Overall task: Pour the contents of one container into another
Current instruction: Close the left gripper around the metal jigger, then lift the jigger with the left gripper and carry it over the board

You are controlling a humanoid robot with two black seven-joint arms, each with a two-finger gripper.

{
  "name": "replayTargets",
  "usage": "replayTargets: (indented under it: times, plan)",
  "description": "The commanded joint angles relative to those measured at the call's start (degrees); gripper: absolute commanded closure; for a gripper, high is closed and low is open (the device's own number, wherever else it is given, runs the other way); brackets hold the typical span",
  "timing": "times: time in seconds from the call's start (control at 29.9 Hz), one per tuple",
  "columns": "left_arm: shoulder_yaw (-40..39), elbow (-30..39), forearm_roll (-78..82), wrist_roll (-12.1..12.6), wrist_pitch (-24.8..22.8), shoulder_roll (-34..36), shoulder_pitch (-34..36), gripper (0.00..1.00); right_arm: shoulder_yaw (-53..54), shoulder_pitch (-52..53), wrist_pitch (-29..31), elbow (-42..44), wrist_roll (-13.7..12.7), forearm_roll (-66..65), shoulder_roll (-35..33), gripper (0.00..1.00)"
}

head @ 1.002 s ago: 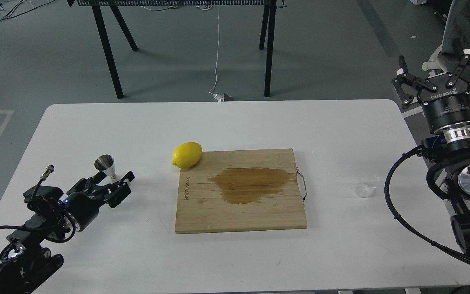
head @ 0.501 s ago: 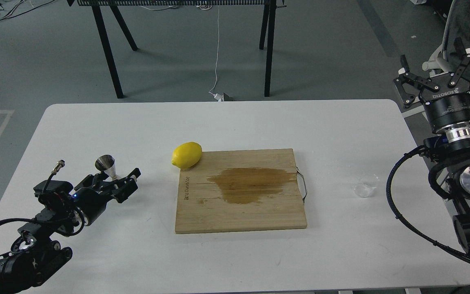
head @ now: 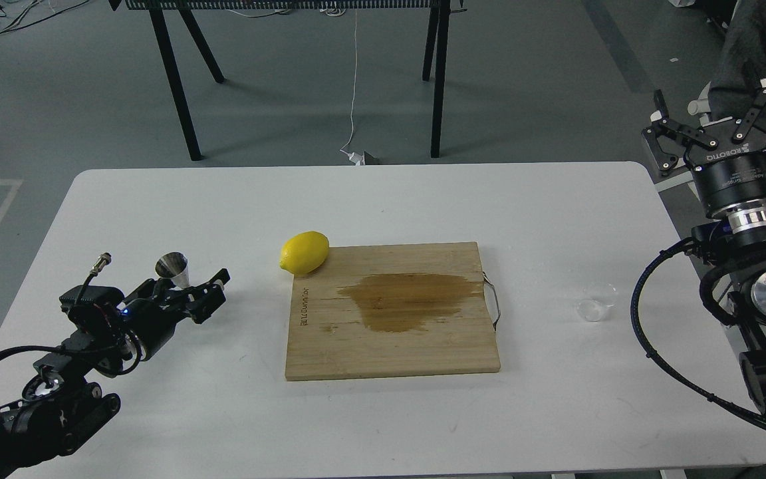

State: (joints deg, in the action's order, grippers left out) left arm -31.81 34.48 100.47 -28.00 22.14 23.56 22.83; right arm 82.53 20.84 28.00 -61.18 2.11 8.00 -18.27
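The small steel jigger [head: 171, 267] stands upright on the white table [head: 383, 199] at the left. My left gripper [head: 187, 287] hovers low over the table with its fingers spread to either side of the jigger's lower half, which they hide. It looks open, and no grip on the jigger shows. The tiny clear cup [head: 596, 303] sits on the table at the right, beyond the board's handle. My right gripper [head: 715, 106] is raised past the table's right edge, pointing up, open and empty, well above and behind the cup.
A wooden cutting board [head: 393, 346] with a dark wet stain lies mid-table, its metal handle [head: 495, 301] to the right. A yellow lemon [head: 304, 252] rests at the board's far left corner. Black table legs [head: 177, 86] stand on the floor beyond.
My left arm has crept forward and to the right, so its fingers now flank the jigger more closely. The right gripper stayed in place. Cup, lemon and board have not moved.
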Motion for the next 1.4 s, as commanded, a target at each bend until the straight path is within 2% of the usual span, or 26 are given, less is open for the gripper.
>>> replayTargets:
  times: [0.0,0.3,0.47,1.0,1.24,1.37]
  plan:
    - [0.61,-0.21,0.17,0.0,0.09,0.0,0.11,0.2,0.0,-0.01,0.0,0.01,0.0,0.0,-0.01,0.01]
    - [2.72,-3.19,0.26,0.0,0.62,-1.14,1.17,0.48,0.0,-0.09,0.0,0.01,0.0,0.0,-0.01,0.01]
    - [3.07,-3.55,0.26,0.0,0.89,-1.14,1.34,0.55,0.0,-0.09,0.0,0.01,0.0,0.0,-0.01,0.01]
    - [4.22,-4.42,0.43,0.0,0.97,-1.06,1.87,0.87,0.0,-0.36,0.0,-0.26,0.0,0.0,0.08,0.01]
    - [4.04,-4.42,0.08,0.0,0.97,-0.53,3.97,0.9,0.0,-0.36,0.0,-0.26,0.0,0.0,0.08,0.01]
    - [4.13,-4.42,-0.1,0.0,0.27,0.7,8.89,0.9,-0.09,-0.36,0.0,-0.26,0.0,0.0,0.08,0.01]
